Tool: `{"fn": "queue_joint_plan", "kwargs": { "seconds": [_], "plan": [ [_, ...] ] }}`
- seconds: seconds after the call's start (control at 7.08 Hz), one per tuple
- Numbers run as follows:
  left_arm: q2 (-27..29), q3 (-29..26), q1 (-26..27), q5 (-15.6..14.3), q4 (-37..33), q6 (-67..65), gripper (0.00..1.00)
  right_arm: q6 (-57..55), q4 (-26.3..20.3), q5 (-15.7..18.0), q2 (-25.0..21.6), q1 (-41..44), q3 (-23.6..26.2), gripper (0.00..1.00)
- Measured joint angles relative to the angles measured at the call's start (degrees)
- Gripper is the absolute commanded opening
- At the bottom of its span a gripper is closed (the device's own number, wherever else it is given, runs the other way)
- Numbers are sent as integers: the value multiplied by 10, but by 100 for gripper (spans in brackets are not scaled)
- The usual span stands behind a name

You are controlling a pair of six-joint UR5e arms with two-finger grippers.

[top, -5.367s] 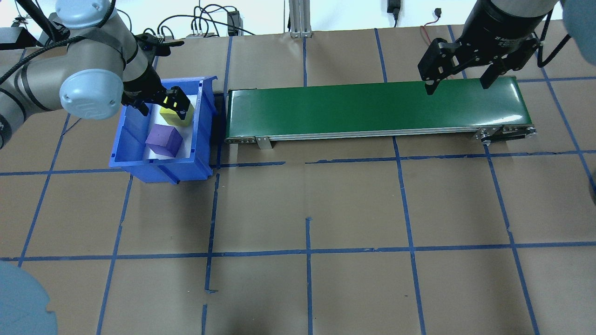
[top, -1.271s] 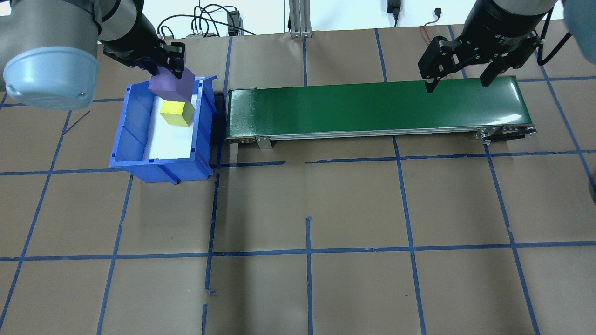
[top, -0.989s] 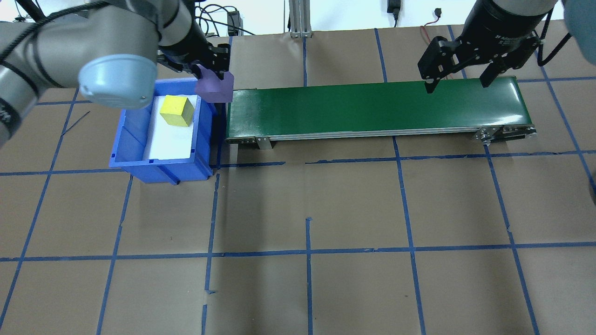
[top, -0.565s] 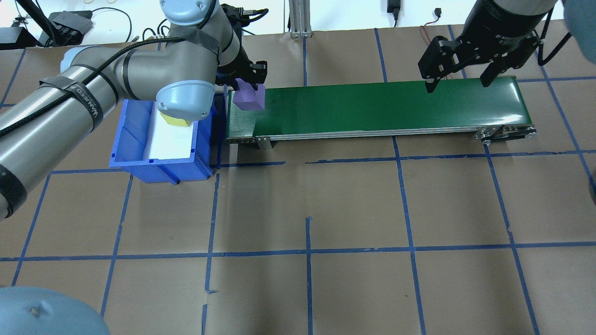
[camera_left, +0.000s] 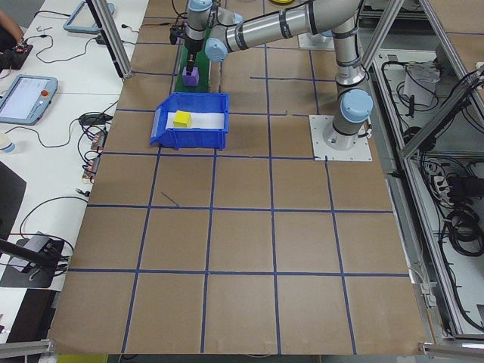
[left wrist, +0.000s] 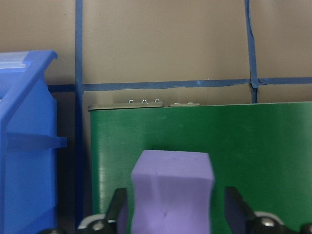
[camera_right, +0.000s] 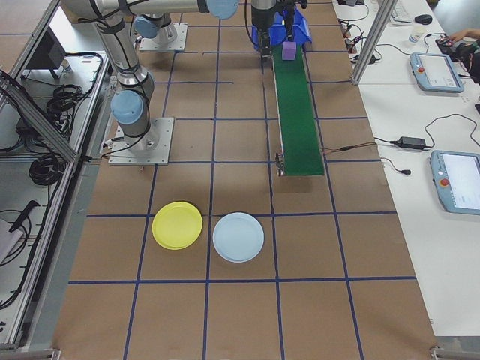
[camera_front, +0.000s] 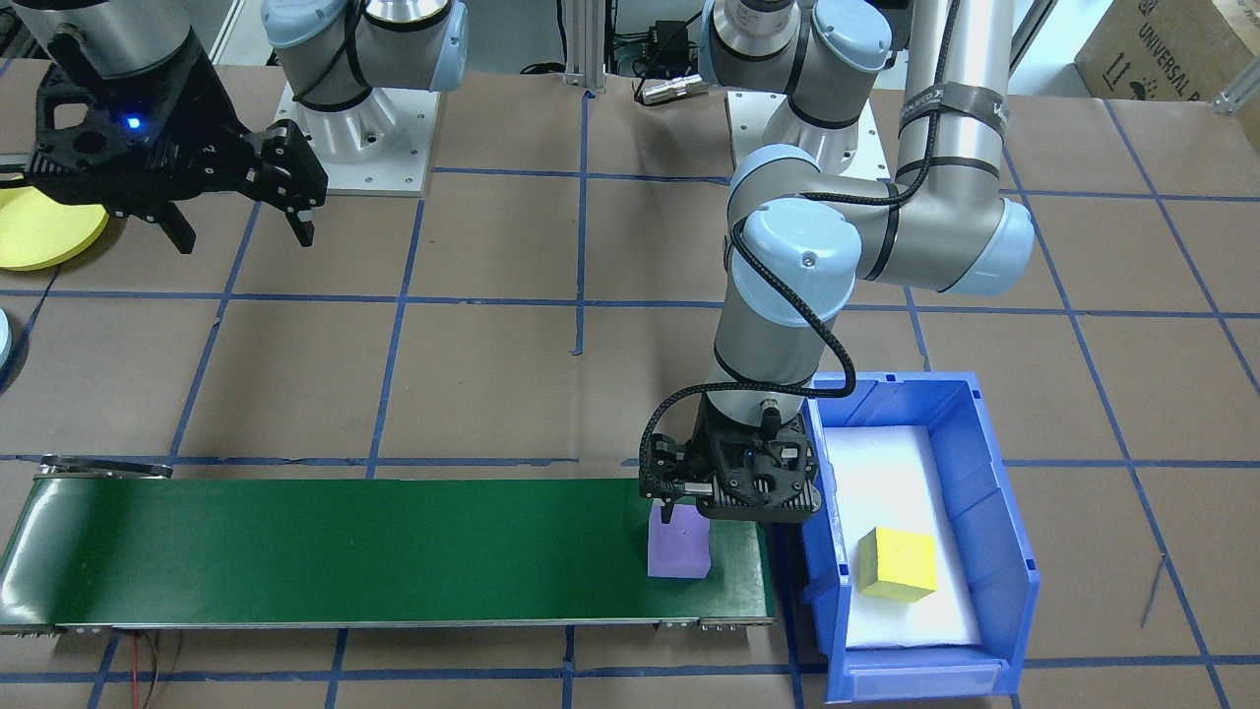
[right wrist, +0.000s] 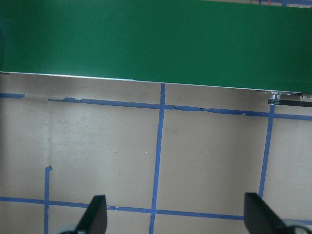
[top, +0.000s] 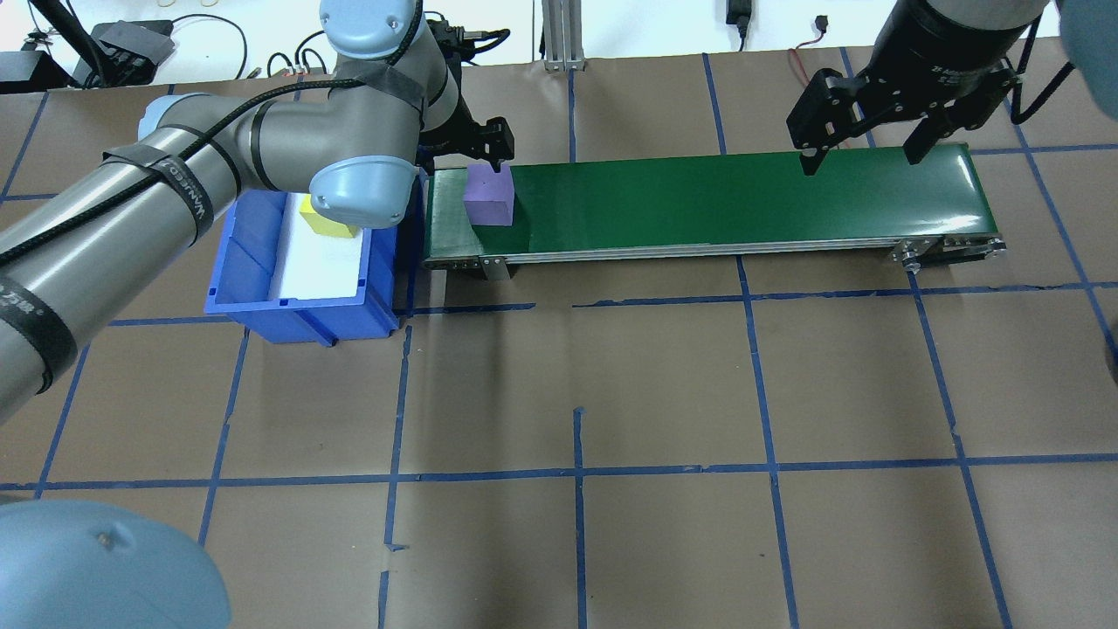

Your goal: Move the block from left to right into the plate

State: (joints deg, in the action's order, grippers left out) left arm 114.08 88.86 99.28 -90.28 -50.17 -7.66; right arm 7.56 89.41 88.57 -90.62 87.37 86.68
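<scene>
The purple block (top: 487, 197) sits flat on the left end of the green conveyor belt (top: 742, 196), also seen from the front (camera_front: 679, 549). My left gripper (top: 480, 164) hangs straight over it, open. In the left wrist view the fingers (left wrist: 235, 207) stand on either side of the block (left wrist: 171, 190), with green belt showing in the gap. My right gripper (top: 860, 157) hovers open and empty above the belt's right end. A yellow plate (camera_right: 177, 225) and a pale blue plate (camera_right: 238, 237) lie on the table beyond that end.
A blue bin (top: 253, 299) stands just left of the belt and holds a yellow block (camera_front: 896, 563), partly hidden in the overhead view by my left arm's elbow. Cables and an aluminium post lie along the far table edge.
My left arm lifted the purple block out of the bin, carried it right onto the belt's left end and let go. The right arm has stayed still.
</scene>
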Motion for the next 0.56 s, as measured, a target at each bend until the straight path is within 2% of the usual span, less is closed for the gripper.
{"fn": "queue_joint_plan", "kwargs": {
  "seconds": [0.28,0.56],
  "plan": [
    [-18,-11,-20,-15,-5,17,100,0,1,-1,0,0,0,100],
    [-42,-13,-94,-21,-47,75,100,0,1,-2,0,0,0,100]
  ]
}}
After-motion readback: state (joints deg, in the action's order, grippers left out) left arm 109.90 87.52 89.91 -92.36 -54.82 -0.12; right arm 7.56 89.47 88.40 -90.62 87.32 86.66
